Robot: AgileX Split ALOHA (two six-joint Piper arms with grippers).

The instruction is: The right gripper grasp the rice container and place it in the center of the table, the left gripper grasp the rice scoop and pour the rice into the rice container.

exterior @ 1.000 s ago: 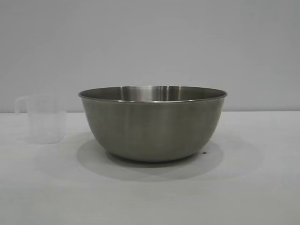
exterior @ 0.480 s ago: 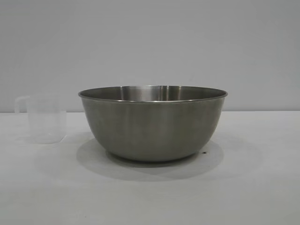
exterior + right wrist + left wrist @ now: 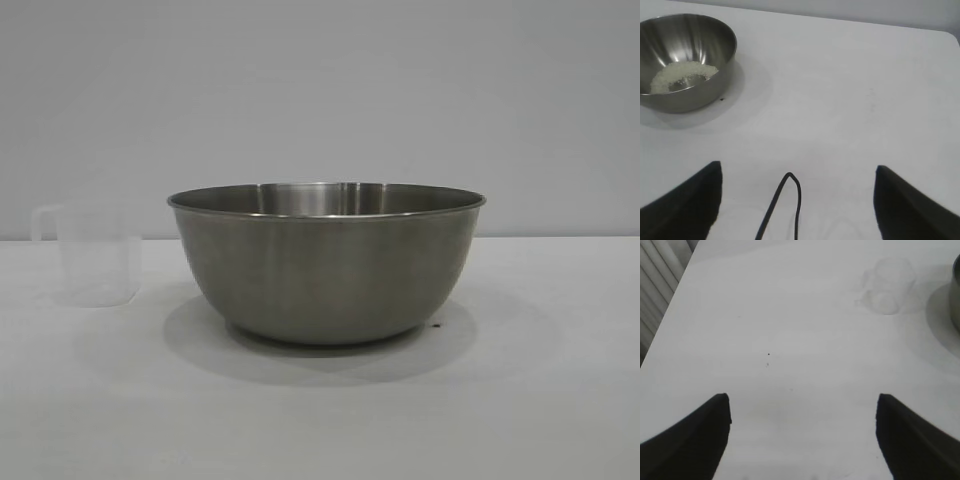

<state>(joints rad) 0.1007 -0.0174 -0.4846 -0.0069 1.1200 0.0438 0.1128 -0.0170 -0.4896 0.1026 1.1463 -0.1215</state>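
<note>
The left gripper (image 3: 802, 440) hangs over bare table (image 3: 790, 330) with its two dark fingers (image 3: 695, 440) spread wide. Nothing sits between them and they touch nothing. In its wrist view the rice scoop (image 3: 888, 286) stands well ahead of the fingertips, upright on the white surface, apart from the claw.

In the exterior view the rice scoop (image 3: 93, 254) sits at the left, a small clear plastic measuring cup with a loop handle on its outer side. It stands upright on the table (image 3: 320, 420), and it looks empty. It stands just beside the bowl, with a strip of bare table between them.

The rice container (image 3: 326, 262) occupies the middle of the exterior view, a large round steel bowl with a thin rolled rim and a brushed finish. It rests flat on its base and casts a soft shadow around it. From the right wrist view the rice container (image 3: 684, 59) shows its inside, where the rice (image 3: 682, 76) lies as a low pale heap on the bottom, off to one side.

The right gripper (image 3: 797, 200) is likewise released, its fingers (image 3: 910, 205) parted wide over bare table, holding and touching nothing. A thin dark cable (image 3: 785, 205) loops between the fingers. The bowl is well apart from this claw.
</note>
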